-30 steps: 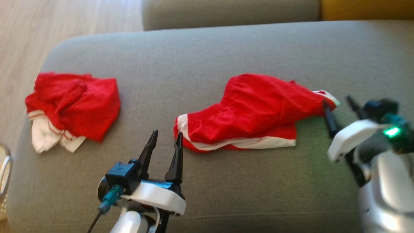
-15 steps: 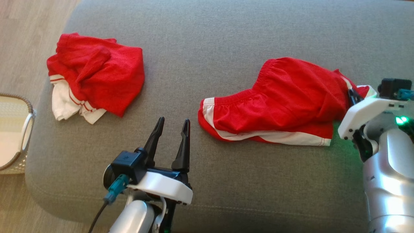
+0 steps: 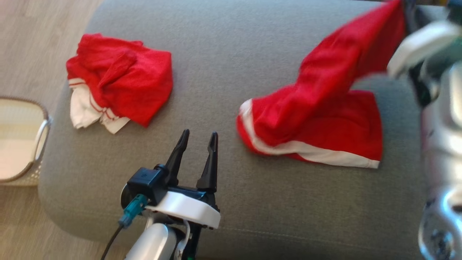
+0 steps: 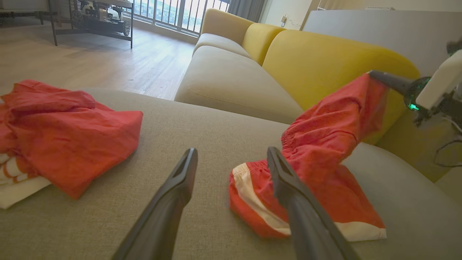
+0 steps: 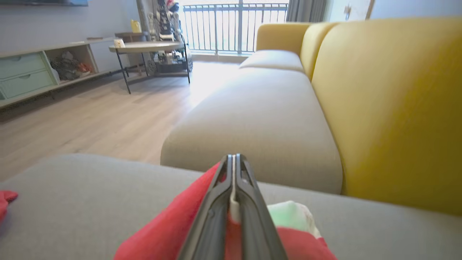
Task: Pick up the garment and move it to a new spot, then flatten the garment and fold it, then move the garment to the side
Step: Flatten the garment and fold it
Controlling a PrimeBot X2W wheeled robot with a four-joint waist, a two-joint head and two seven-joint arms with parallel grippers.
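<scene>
Where the head view looks down on the grey cushion [image 3: 223,54], the shorts [image 3: 325,119], red with white trim, lie toward its right side. Their lower part rests flat on the cushion, while one end rises as a stretched band to the upper right corner. There the right gripper [image 3: 406,7], blurred, meets the raised end. The left gripper [image 3: 200,133] sits at the lower middle with its fingers spread and nothing between them, apart from the shorts, which are just to its right. A second red garment [image 3: 122,79] with a white edge lies crumpled on the cushion's left side, well apart from the shorts. A pale basket [image 3: 21,144] stands on the floor beside the cushion's left end.

In the left wrist view, the two dark fingers stand wide apart over bare cushion. The shorts lie beyond the right finger, their far end held up in the air by the right gripper in front of a yellow backrest [image 4: 325,61].

In the right wrist view, the fingers are pressed together on a strip of white trim, and red cloth spreads below them on both sides.
</scene>
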